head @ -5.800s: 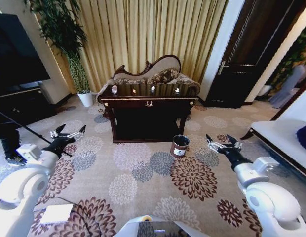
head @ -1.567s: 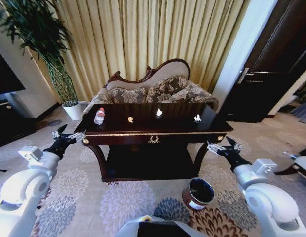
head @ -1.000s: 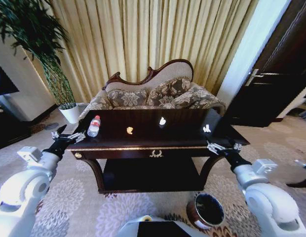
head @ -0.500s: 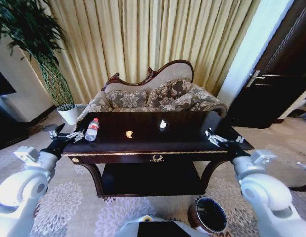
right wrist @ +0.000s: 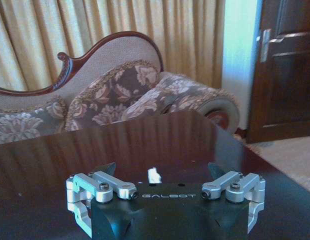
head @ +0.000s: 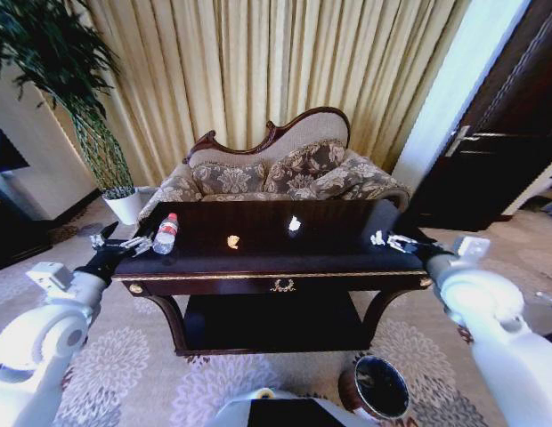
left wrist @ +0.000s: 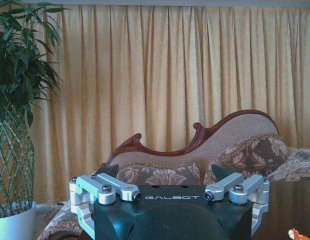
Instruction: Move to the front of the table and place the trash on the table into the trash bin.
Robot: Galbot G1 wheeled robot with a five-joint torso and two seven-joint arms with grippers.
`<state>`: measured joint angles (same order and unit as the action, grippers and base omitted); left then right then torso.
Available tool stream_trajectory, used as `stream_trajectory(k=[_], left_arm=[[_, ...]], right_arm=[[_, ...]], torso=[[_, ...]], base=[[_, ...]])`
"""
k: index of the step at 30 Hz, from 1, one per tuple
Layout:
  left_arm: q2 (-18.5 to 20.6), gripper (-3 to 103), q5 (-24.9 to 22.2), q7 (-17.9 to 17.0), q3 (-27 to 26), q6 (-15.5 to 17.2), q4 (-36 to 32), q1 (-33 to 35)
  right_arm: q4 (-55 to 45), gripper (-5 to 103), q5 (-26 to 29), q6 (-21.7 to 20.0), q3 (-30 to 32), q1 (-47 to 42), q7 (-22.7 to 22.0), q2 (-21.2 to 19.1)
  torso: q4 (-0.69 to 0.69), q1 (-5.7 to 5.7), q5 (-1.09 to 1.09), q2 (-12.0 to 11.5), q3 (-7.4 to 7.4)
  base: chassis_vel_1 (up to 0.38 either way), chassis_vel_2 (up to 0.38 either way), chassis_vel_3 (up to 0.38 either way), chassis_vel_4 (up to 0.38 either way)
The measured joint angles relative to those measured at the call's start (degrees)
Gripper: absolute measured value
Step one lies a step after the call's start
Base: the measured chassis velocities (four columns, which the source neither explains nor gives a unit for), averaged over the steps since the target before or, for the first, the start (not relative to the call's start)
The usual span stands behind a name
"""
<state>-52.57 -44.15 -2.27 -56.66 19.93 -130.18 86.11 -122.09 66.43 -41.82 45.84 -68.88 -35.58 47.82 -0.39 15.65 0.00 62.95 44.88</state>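
Observation:
The dark glossy table [head: 258,263] with gold trim stands right in front of me. On its top lie a clear bottle [head: 166,233] with a red cap at the left end, an orange scrap [head: 232,241], a white scrap [head: 294,224] and another white scrap [head: 377,237] at the right end. My right gripper [head: 396,242] hovers open over that right end, and the right wrist view has this white scrap [right wrist: 154,175] just ahead between the open fingers [right wrist: 161,168]. My left gripper [head: 116,242] is open beside the table's left end, near the bottle. The trash bin [head: 376,389] stands on the carpet below right.
A carved sofa [head: 276,169] with patterned cushions sits right behind the table, before gold curtains. A potted plant [head: 107,169] stands at the back left and a dark door [head: 499,151] at the right. The table has a lower shelf [head: 267,320] and curved legs.
Over the earlier frames the camera closed in on the table. In the last half second my right arm reached over the table's right end; the left arm hardly moved.

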Motion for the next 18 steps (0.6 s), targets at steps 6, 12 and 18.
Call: stream_trajectory(k=[6, 12, 18], left_arm=[[0.23, 100, 0.09, -0.1, 0.36, 0.2, -0.17, -0.15], [0.07, 100, 0.3, -0.18, 1.62, 0.55, -0.19, -0.97], [0.07, 100, 0.31, -0.21, 1.76, 0.88, -0.21, -1.12]], right_arm=[[3.72, 100, 0.99, -0.35, -2.85, 3.94, 1.36, -0.53], [6.19, 100, -1.12, -0.35, -3.51, 4.23, 7.68, -1.17], [6.86, 100, -2.49, -0.32, -3.62, 4.01, 10.81, -2.07]], torso=[[-0.02, 0.0, 0.0, 0.0, 0.0], [-0.02, 0.0, 0.0, 0.0, 0.0], [-0.02, 0.0, 0.0, 0.0, 0.0]], base=[[0.0, 0.0, 0.0, 0.0], [0.0, 0.0, 0.0, 0.0], [0.0, 0.0, 0.0, 0.0]])
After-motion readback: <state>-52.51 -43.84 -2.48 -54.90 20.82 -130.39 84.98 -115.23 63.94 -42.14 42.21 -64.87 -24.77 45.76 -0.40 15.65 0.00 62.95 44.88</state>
